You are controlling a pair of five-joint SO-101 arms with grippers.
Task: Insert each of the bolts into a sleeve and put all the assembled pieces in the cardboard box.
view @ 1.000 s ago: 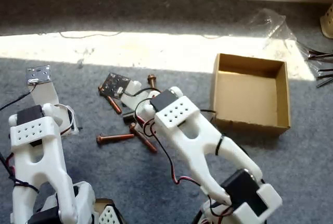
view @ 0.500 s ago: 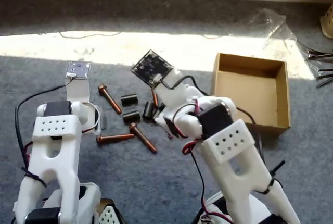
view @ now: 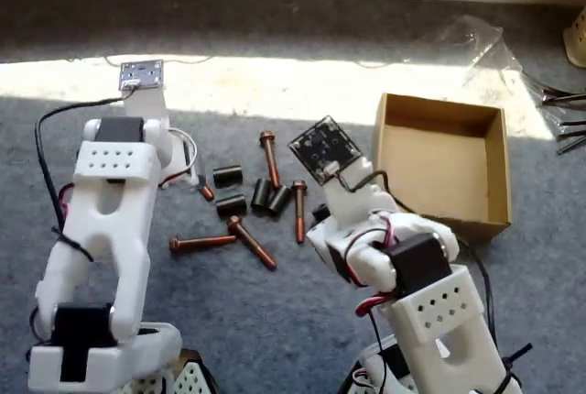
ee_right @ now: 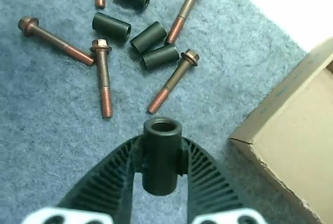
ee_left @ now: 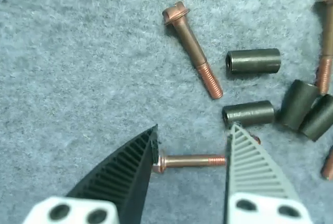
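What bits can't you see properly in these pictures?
High view: the left arm covers most of one bolt; just an end pokes out.
Left wrist view: the picture's edge cuts off another bolt, leaving one end.
Right wrist view: the edge cuts the cardboard box, so its inside is hidden there.
Left wrist view: unclear whether the left gripper touches the bolt between its fingers.

Bolts copper-coloured; sleeves plain matt black; cardboard box plain tan; carpet mottled blue-grey. Left gripper: one finger black, the other pale grey, both ribbed. Right gripper: ribbed fingers black, matching the sleeve in them; arms white.
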